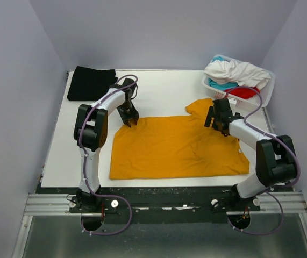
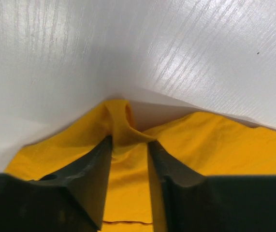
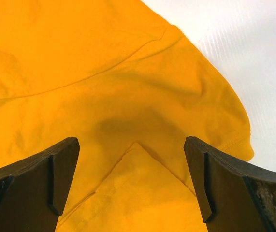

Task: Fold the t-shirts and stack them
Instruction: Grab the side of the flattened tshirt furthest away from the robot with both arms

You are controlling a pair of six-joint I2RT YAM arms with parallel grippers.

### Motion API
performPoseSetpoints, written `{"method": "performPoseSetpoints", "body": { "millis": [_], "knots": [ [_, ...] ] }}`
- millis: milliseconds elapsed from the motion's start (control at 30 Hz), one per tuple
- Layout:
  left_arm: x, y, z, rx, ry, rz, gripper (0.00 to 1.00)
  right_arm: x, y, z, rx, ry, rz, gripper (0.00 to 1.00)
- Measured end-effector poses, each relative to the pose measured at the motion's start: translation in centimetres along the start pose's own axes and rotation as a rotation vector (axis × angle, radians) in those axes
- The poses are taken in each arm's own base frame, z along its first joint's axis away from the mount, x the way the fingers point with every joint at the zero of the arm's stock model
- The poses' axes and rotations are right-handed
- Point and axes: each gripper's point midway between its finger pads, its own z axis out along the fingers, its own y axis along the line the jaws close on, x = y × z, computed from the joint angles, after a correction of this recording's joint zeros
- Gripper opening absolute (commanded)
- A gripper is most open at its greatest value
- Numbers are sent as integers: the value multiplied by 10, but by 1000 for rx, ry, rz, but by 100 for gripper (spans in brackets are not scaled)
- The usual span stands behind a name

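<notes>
T-shirts 5: mustard-orange shirt (image 1: 177,148), black shirt (image 1: 90,83), white shirt (image 1: 236,71), teal shirt (image 1: 221,84), red shirt (image 1: 242,92) | basket (image 1: 267,94) 1 | arms 2: left arm (image 1: 91,131), right arm (image 1: 274,158) | table (image 1: 164,91) 1

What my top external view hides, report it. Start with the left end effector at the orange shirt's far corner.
Observer: In the left wrist view, the left end effector stands narrow. A raised ridge of the mustard-orange t-shirt is between its fingertips.
Operator: Now the right one. Tell me what it has.
Observer: In the right wrist view, the right end effector is wide open with nothing between its fingers. It is over the shirt's sleeve, and the sleeve hem lies off to one side.
</notes>
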Motion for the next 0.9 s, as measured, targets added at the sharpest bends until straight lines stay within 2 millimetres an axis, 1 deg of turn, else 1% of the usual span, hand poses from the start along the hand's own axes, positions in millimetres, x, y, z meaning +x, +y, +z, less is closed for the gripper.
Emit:
{"method": "performPoseSetpoints", "body": {
  "millis": [133, 167, 267, 367, 433, 500, 600, 733, 900],
  "knots": [
    [0, 0, 1, -2, 2, 0, 8, -9, 9, -2, -40, -16, 14, 100],
    [0, 0, 1, -2, 3, 1, 5, -14, 14, -2, -57, -23, 19, 100],
    [0, -1, 1, 0, 4, 3, 0, -34, 30, -1, -107, -54, 38, 100],
    [0, -3, 1, 7, 5, 10, 0, -57, 48, 6, -144, -82, 53, 100],
    [0, -3, 1, 7, 6, 13, 0, -71, 59, 14, -157, -99, 60, 98],
    [0, -2, 1, 7, 5, 17, 0, -83, 70, 26, -163, -112, 66, 96],
    [0, -3, 1, 8, 5, 22, 0, -97, 87, 47, -169, -120, 66, 93],
    [-1, -2, 1, 9, 3, 29, 0, -107, 105, 75, -164, -122, 50, 91],
    [0, -2, 1, 17, -6, 38, 0, -110, 123, 103, -129, -127, 25, 90]
  ]
}}
